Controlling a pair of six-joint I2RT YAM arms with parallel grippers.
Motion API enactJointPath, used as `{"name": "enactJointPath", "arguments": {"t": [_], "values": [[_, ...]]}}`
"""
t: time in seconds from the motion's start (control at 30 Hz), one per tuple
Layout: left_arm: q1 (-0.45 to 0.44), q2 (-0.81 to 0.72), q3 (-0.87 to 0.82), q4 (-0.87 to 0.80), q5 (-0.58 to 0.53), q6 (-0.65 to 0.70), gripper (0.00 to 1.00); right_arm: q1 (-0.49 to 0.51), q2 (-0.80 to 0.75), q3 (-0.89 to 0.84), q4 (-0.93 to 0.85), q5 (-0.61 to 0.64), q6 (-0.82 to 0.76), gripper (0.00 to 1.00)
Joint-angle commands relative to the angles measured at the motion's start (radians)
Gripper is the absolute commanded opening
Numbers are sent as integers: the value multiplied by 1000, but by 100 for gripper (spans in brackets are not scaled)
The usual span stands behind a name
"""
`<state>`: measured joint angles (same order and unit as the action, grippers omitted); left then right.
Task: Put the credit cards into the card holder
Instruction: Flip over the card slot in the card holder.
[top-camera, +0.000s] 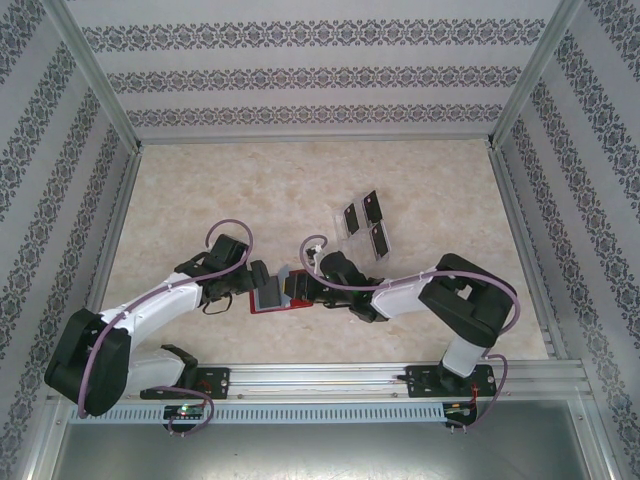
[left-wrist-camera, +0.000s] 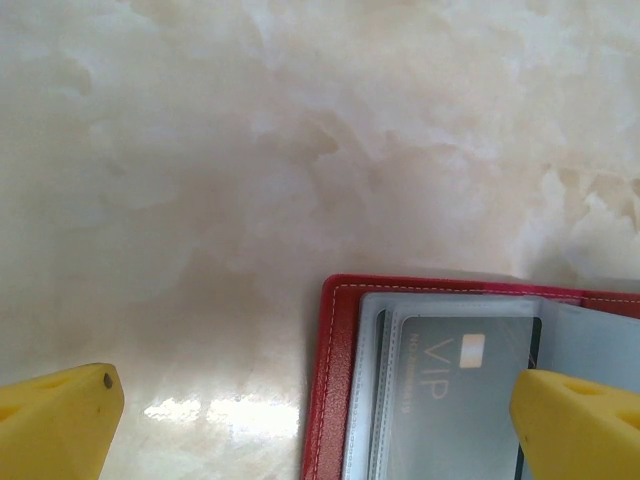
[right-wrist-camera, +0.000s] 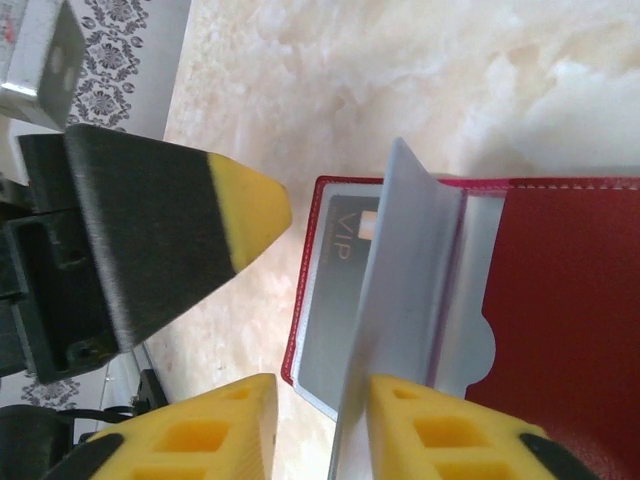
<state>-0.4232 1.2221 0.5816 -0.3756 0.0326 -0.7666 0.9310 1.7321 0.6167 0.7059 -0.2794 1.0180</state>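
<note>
The card holder (top-camera: 272, 301) is a red wallet lying open on the table between my two grippers. A dark credit card (left-wrist-camera: 455, 395) marked VIP sits inside one of its clear pockets and is also seen from the right wrist (right-wrist-camera: 335, 290). Three more black credit cards (top-camera: 372, 208) lie on a transparent tray. My left gripper (left-wrist-camera: 315, 400) is wide open over the wallet's (left-wrist-camera: 335, 380) left edge, one fingertip (left-wrist-camera: 575, 425) above the pocket. My right gripper (right-wrist-camera: 320, 400) is partly open; a clear pocket leaf (right-wrist-camera: 400, 280) stands up between its jaws, against the right finger (right-wrist-camera: 450, 440).
The transparent slotted tray (top-camera: 345, 232) lies behind and right of the wallet. The left gripper's black and yellow finger (right-wrist-camera: 160, 240) hangs close to the wallet's (right-wrist-camera: 570, 300) left edge. Aluminium frame rails (top-camera: 520, 230) and patterned walls bound the marbled table (top-camera: 220, 190).
</note>
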Motion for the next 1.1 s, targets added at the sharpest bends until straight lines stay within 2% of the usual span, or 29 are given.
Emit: {"name": "enactJointPath", "arguments": {"t": [0.0, 0.1, 0.17, 0.2, 0.4, 0.73, 0.87, 1.07], "values": [[13, -11, -10, -32, -12, 5, 100, -11, 38, -3, 75, -19, 26, 27], [13, -13, -11, -26, -10, 5, 100, -10, 62, -6, 114, -29, 44, 26], [13, -10, -10, -25, -9, 5, 100, -10, 75, -7, 143, -40, 55, 39], [13, -8, -9, -25, -8, 5, 100, -11, 77, -11, 159, -40, 62, 41], [15, -10, -11, -25, -7, 6, 100, -12, 34, -33, 173, -19, 60, 42], [15, -16, -17, -19, -3, 4, 100, -32, -45, -62, 96, 18, 30, 34], [14, -18, -19, -17, -2, 4, 100, -32, -31, -58, 102, 13, 36, 25], [15, -20, -21, -16, -3, 4, 100, -32, -1, -45, 115, -9, 43, 17]]}}
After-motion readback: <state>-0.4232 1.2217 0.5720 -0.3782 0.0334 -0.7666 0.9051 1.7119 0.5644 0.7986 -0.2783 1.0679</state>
